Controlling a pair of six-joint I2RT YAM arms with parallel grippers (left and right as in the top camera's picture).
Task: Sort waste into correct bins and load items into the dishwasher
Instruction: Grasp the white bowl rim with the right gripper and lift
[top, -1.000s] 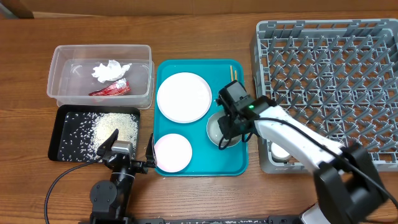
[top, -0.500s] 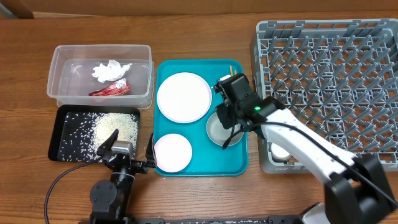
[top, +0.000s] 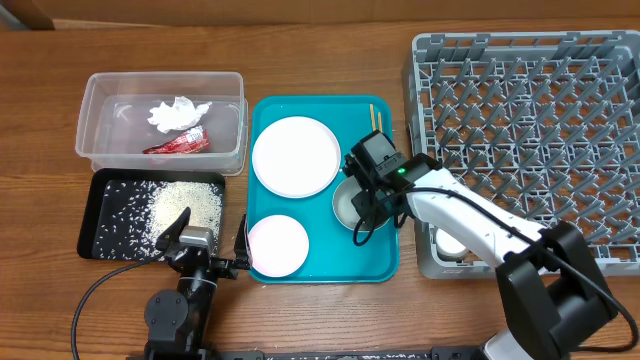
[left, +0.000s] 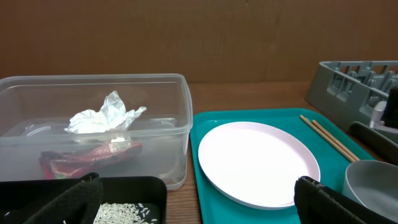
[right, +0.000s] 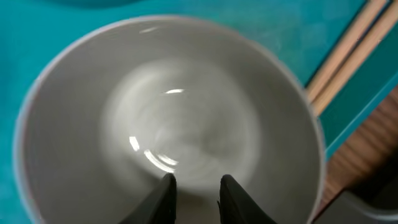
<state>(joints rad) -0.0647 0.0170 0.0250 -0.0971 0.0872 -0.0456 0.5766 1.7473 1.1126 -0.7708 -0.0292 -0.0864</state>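
A grey-white bowl (top: 345, 205) sits on the teal tray (top: 325, 265), and it fills the right wrist view (right: 124, 93). My right gripper (top: 363, 210) hangs over the bowl's inside, its fingers (right: 197, 183) a narrow gap apart with nothing between them. A chopstick pair (top: 375, 117) lies at the tray's far right edge (right: 348, 56). A large plate (top: 295, 155) and a smaller plate (top: 278, 243) also sit on the tray. My left gripper (left: 199, 208) is wide open and empty at the front, by the black tray (top: 95, 215) of rice (top: 185, 205).
The clear tub (top: 100, 95) holds the tissue (top: 178, 112) and red wrapper (top: 178, 143). The grey dish rack (top: 530, 130) stands at the right, with a small white dish (top: 450, 243) in its near left corner. The rack's edge is close beside my right arm.
My right gripper shifted a little towards the back and right over the bowl, then came back over it. The bowl and the left arm have not moved.
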